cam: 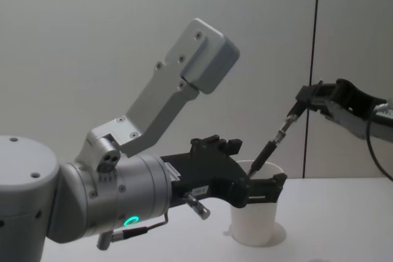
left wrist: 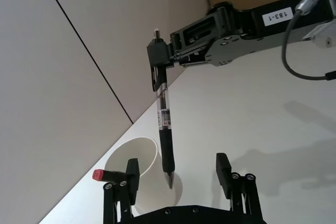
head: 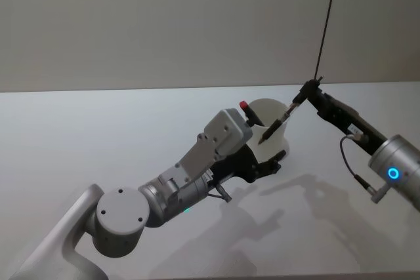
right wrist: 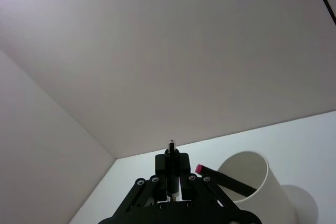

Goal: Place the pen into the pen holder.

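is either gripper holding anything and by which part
The right gripper holds the pen by its top end. The left gripper is near the pen holder, open.

The left arm (head: 164, 195) is built of matt silver-grey cylindrical joints, with round end caps set with small recessed screws; a flat, angular grey housing (cam: 178, 84), fastened by several screws, is carried above the wrist; a ring of cyan-green light is seen low on that joint. The left gripper (left wrist: 178, 179) is black, with slim fingers (left wrist: 223, 169) bolted on by small screws. The right arm (head: 394, 172) is silver too, marked by a blue light ring; a black cable is looped beside it; a white label reading "183-1" is borne by the black right gripper (left wrist: 160, 61).
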You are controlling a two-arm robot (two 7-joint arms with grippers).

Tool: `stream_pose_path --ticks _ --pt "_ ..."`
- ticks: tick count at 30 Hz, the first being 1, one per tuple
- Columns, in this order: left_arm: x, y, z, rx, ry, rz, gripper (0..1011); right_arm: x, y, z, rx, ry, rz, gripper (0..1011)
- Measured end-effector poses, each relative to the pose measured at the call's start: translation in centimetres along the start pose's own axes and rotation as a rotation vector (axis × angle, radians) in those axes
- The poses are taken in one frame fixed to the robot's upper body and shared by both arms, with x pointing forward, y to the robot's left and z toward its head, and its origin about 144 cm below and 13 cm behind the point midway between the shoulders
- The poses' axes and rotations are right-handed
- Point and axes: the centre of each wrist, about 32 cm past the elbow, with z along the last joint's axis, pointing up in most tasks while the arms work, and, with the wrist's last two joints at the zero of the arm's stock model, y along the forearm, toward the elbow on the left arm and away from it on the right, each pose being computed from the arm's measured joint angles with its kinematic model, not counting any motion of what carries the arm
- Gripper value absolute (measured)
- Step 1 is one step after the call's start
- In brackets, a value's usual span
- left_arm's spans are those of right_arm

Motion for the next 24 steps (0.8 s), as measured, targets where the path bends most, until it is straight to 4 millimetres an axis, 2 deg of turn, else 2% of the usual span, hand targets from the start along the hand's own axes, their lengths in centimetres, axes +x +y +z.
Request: stream_pose_path --ticks 5,24 --pt "0.0 0.0 0.0 0.000 0.000 0.000 1000 0.3 0.6 0.7 -0.003 -0.064 0.009 130" --pt "0.0 0.0 0.0 0.000 0.000 0.000 1000 1.9 4.6 4.9 -0.045 -0.349 0.083 130"
